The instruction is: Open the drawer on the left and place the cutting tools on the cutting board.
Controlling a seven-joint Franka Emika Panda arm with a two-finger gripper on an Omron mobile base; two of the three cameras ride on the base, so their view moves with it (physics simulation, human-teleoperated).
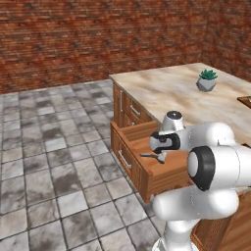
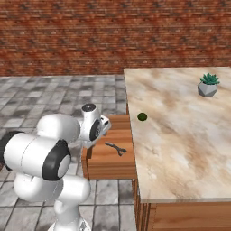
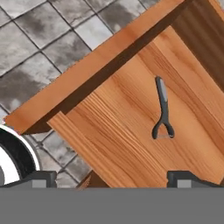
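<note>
At the far left of the scene lies only grey tiled floor (image 1: 44,162), which gives the drawer (image 1: 135,162) room to stand pulled well out from the left end of the cabinet run; judged from that, the opening step is done. Its silver bar handle (image 1: 124,160) faces the floor side, and the drawers beside it (image 1: 133,112) are shut. On the drawer's wooden bottom lies one slim dark cutting tool (image 3: 163,111), flat, its forked end toward the near side in the hand view and well clear of the walls, so it can be reached from straight above; a second tool I cannot make out. The gripper (image 3: 109,179) hangs over the open drawer with its jaws spread wide and nothing between them, apart from the tool, a pose that suits coming down around the narrow shaft. Right of the drawer runs the marble counter (image 2: 180,135), which bears a small green round fruit (image 2: 142,117) near its left edge and a potted plant (image 2: 208,85) at the far right. A brown corner at the right edge of the left base view may be the cutting board (image 1: 245,101); I cannot tell for certain.
</note>
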